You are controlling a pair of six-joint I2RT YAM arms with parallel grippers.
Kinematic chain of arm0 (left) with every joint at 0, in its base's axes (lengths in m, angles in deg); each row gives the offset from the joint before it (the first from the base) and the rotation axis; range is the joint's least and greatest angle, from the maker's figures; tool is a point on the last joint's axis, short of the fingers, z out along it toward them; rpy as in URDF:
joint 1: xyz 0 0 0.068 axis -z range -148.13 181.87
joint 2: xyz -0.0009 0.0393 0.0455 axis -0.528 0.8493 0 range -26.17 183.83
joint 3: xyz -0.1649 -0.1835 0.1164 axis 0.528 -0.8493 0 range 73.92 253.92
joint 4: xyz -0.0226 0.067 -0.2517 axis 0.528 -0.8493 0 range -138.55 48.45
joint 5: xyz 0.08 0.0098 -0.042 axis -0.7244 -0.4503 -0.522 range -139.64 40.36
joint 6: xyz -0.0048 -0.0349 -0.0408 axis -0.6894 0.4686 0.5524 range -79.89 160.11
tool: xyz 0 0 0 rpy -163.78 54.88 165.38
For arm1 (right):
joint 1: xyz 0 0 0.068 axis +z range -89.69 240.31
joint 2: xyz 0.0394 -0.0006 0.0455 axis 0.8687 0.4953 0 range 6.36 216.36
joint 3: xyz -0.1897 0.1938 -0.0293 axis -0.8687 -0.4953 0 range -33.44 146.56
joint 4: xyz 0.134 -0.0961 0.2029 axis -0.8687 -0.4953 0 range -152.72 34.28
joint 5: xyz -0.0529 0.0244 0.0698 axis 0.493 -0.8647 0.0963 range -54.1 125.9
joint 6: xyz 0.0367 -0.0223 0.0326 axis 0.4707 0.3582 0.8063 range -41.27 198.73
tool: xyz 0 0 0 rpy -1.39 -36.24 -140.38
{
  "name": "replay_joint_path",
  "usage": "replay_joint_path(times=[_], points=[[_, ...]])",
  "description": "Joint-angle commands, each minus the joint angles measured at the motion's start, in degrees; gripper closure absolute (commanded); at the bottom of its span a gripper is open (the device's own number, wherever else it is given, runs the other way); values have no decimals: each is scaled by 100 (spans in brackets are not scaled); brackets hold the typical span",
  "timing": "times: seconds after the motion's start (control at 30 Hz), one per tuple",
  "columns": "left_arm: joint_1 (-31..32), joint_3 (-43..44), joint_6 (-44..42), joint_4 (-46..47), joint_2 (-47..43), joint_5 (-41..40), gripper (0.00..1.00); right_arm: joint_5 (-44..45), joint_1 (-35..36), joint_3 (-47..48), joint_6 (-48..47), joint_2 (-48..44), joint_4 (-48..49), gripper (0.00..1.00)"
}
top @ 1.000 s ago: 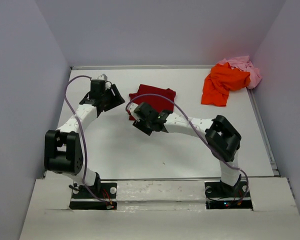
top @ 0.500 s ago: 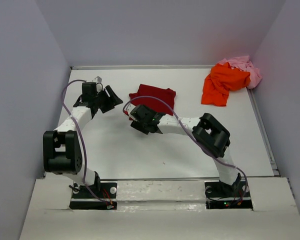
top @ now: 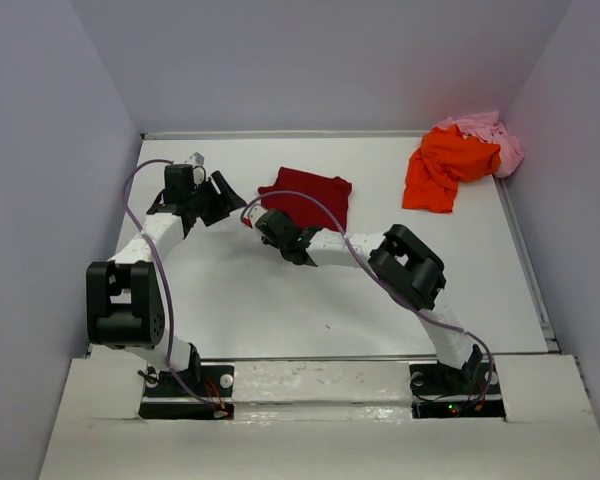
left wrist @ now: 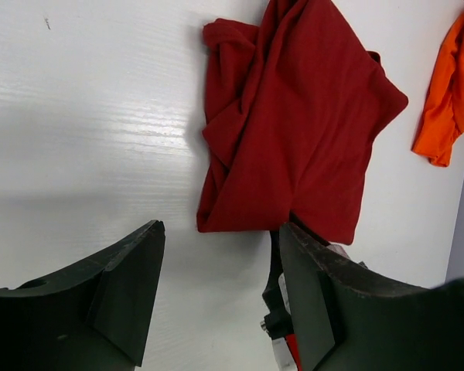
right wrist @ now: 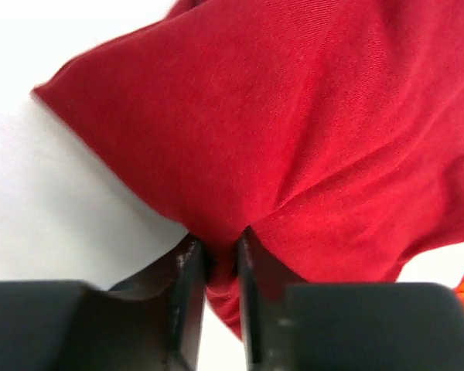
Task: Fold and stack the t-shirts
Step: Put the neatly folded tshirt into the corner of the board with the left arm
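Right gripper (right wrist: 220, 251): my two fingers are nearly closed, pinching a fold of the dark red t-shirt (right wrist: 309, 131) between the pads. The cloth bunches into the narrow gap and rises away from the fingertips in a taut ridge. In the top view the pinch sits at the shirt's near-left corner, and my right arm reaches diagonally across the table (top: 280, 310) to get there. The dark red t-shirt lies crumpled and partly doubled over itself in the middle of the far half of the table, flat on the surface except where I hold it. Left gripper (left wrist: 220, 239): fingers spread wide with nothing between them, only bare white table under the gap. It hangs just left of the dark red shirt, angled toward it and not touching the cloth. From the left wrist view the shirt's near edge lies just beyond the right-hand fingertip. The orange t-shirt (top: 440, 168) lies heaped at the far right corner of the table, well apart from both grippers. The pale pink t-shirt (top: 492, 135) is bunched behind it against the right wall, the orange one overlapping its near side.
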Motion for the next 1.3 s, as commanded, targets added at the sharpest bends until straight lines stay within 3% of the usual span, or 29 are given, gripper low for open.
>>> replay_joint_path(times=[0.0,0.03,0.07,0.23,0.37,0.57,0.73,1.03,1.27], points=[[4,-41,-8,130,-170,170,30,-77,-111,44,78,106,-217,85],[4,-41,1,130,-153,152,30,-60,-163,36,104,79,-261,99],[4,-50,10,130,-152,144,30,-51,-164,36,122,44,-279,100],[4,-234,264,321,-74,100,29,-507,-366,334,622,-104,-1052,100],[22,-463,563,657,-3,214,29,-886,-480,36,869,-465,-921,100],[75,-990,985,1280,49,73,20,-965,-586,-61,895,-720,-868,100],[312,-1517,1626,2414,259,91,20,-1071,-586,-44,931,-800,-885,100],[655,-1667,2347,3915,1007,380,20,-1194,-691,-17,939,-984,-894,100],[690,-1650,2506,4436,1368,363,20,-1281,-691,-8,948,-1098,-912,100]])
